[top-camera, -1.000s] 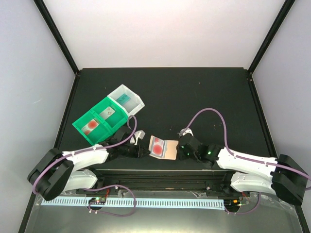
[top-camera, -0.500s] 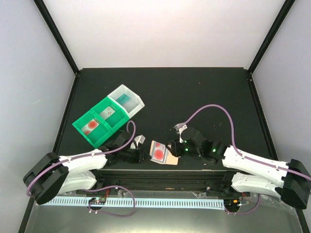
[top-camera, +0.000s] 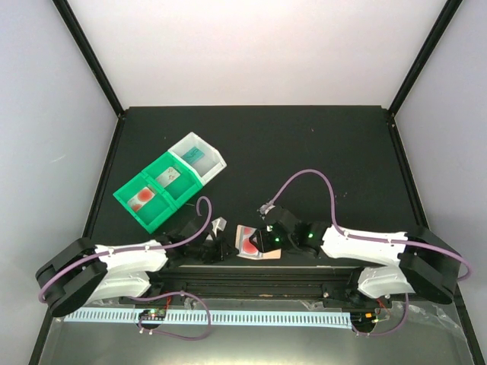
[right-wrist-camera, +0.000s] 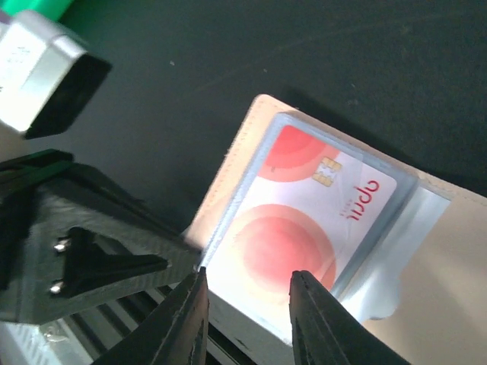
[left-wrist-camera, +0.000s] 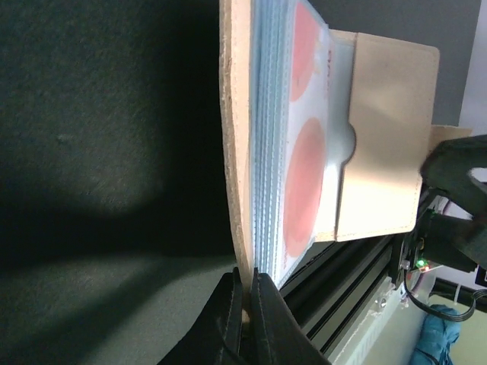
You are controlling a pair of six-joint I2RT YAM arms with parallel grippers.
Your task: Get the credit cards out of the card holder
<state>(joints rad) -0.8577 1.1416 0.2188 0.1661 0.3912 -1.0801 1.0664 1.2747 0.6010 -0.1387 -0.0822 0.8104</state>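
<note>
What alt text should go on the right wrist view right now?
Right gripper, fingers apart, is poised over a card with red circles, which sits in the clear sleeve of the open tan holder. Left gripper pinches the holder's edge at the left of the view, above a dark table.

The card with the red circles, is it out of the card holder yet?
No, the red-circled card sits tucked inside a clear pocket of the open card holder.

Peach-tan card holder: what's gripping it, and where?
The left gripper pinches the peach-tan, blue-sleeved card holder by its cover's edge; the right gripper is open over it.
</note>
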